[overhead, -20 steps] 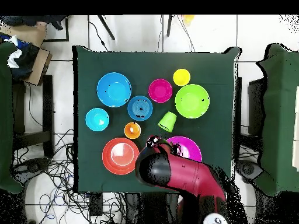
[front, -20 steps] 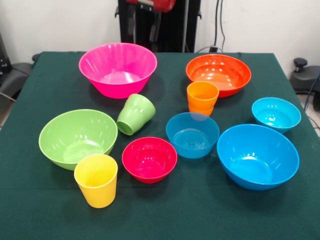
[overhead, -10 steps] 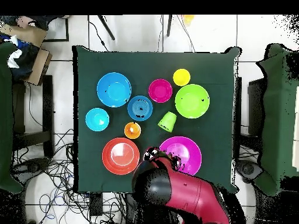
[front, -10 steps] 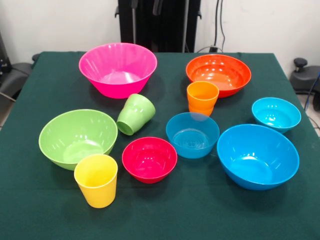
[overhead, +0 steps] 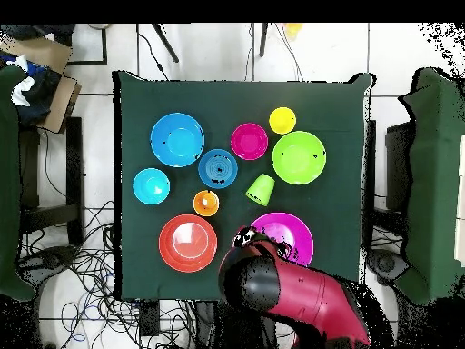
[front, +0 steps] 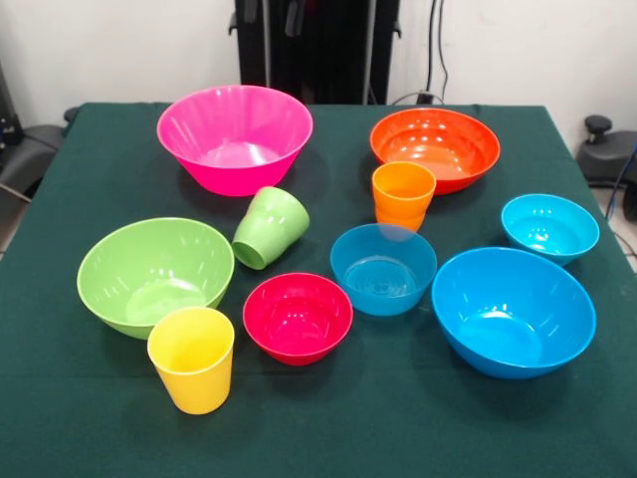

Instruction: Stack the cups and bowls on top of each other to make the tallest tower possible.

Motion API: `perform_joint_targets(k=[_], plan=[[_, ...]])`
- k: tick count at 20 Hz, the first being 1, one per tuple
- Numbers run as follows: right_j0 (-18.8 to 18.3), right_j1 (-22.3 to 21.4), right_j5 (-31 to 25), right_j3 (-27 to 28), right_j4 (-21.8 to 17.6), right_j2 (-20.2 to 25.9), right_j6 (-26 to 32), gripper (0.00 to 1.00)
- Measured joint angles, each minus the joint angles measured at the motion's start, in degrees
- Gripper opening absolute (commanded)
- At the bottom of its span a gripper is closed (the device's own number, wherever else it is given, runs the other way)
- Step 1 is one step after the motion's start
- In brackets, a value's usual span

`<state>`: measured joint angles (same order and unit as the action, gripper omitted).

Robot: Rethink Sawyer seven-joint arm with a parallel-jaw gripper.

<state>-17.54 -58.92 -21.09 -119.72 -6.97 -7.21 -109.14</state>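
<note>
Seven bowls sit on the counter [front: 90,149]: four large ones, namely one pink bowl [front: 235,137], one orange bowl [front: 435,147], one light green bowl [front: 154,275] and one large blue bowl [front: 513,311], and three smaller ones, namely one red bowl [front: 298,317] and two cyan bowls [front: 383,268] [front: 549,228]. There are three cups: one green cup [front: 270,227], one orange cup [front: 403,196] and one yellow cup [front: 191,358].
</note>
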Motion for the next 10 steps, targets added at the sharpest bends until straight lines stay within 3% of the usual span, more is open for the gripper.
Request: perform_joint_targets(k=[1, 6, 7, 10], plan=[[-0.01, 2.65, 0.18, 1.80, -0.59, 0.24, 0.00, 1.00], [-0.02, 7.76, 1.61, 4.96, -1.26, 0.92, 0.00, 1.00], [0.03, 10.59, 2.67, 6.63, -1.40, 1.39, 0.00, 1.00], [0.40, 12.92, 3.71, 8.09, -1.39, 1.56, 0.00, 1.00]])
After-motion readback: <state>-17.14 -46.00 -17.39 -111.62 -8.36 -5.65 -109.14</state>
